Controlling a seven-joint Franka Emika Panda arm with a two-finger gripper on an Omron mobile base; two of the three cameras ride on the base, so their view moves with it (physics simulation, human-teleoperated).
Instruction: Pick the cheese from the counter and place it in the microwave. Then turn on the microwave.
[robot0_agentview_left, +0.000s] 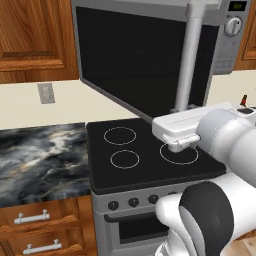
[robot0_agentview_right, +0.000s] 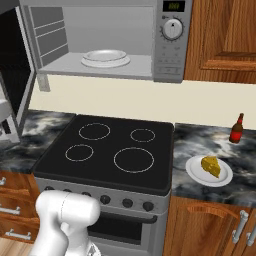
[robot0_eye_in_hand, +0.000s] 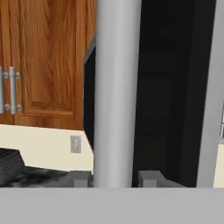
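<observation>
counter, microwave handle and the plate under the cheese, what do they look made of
Counter: polished stone, probably marble or granite, going by the black, grey and white veining.
Microwave handle: brushed metal by its even silver-grey sheen, though painted plastic is possible.
Plate under the cheese: glossy white, likely ceramic.

You're looking at the marbled counter (robot0_agentview_right: 200, 140) right of the stovetop (robot0_agentview_right: 107, 150): a white plate (robot0_agentview_right: 197, 172) sits on it carrying the cheese (robot0_agentview_right: 210, 165), and a brown bottle (robot0_agentview_right: 236, 129) stands upright behind, near the wall.
</observation>
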